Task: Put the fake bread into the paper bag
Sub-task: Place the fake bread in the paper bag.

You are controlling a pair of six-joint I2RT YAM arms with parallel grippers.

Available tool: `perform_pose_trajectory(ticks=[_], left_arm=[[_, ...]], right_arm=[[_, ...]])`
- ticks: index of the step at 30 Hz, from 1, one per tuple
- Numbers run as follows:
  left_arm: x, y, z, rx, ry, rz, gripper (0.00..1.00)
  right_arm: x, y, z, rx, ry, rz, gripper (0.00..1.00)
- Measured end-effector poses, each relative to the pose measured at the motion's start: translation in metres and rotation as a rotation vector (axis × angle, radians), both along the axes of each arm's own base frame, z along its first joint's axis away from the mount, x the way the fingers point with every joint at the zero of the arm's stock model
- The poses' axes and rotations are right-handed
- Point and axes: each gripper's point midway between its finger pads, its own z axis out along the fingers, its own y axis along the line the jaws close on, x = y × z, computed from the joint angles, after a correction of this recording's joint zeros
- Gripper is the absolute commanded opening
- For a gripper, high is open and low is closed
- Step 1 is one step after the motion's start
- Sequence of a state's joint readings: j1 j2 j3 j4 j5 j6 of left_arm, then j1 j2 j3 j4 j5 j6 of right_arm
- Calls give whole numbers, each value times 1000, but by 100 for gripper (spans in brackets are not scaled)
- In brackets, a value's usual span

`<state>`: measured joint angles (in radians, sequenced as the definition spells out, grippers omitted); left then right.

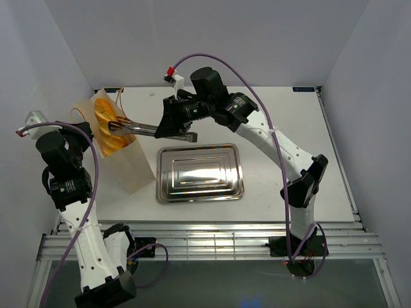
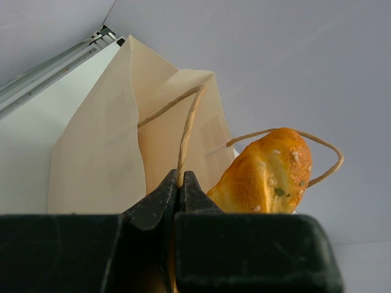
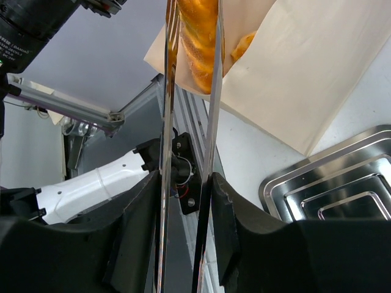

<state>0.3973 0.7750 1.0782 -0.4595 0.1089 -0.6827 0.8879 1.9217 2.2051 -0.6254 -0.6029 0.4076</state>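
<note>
While your left gripper (image 2: 179, 183) pinches one thin twisted cord handle (image 2: 186, 131) tight, the flat-sided cream paper bag (image 1: 131, 168) tilts at the left edge of the table (image 1: 289, 128). Your right gripper (image 3: 186, 201) clamps one pair of long steel tongs (image 3: 211, 110), which squeeze a glossy ridged baguette (image 3: 198, 43) at the bag's mouth beside a second golden loaf (image 3: 243, 44). One shiny rectangular tray (image 1: 199, 200) lies mid-table.
</note>
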Motion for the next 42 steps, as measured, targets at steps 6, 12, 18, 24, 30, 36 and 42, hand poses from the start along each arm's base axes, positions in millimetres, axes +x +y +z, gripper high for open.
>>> perform_pose_trajectory(ticks=[6,12,18,24,30,36,42], left_arm=[[0,-1,0,-6,-2,-2,0],[0,-1,0,-7,-2,-3,0],[0,-1,0,-11,-4,-3,0],[0,-1,0,-11,-4,-3,0],[0,-1,1,-10,-5,-3,0],[1,-1,1,-9,-8,-3,0],[1,-1,3,-7,-14,-3,0]], right_arm=[[-5,1,-6,-30,-46,7,44],[-8,4,-12,-63,-103,-3,44],[-7,10,-21,-106,-222,-34,43],[-15,17,-27,-138,-326,-43,43],[-11,17,-28,-155,-371,-71,44],[-7,11,-31,-169,-392,-93,46],[-5,9,-30,-166,-407,-109,47]])
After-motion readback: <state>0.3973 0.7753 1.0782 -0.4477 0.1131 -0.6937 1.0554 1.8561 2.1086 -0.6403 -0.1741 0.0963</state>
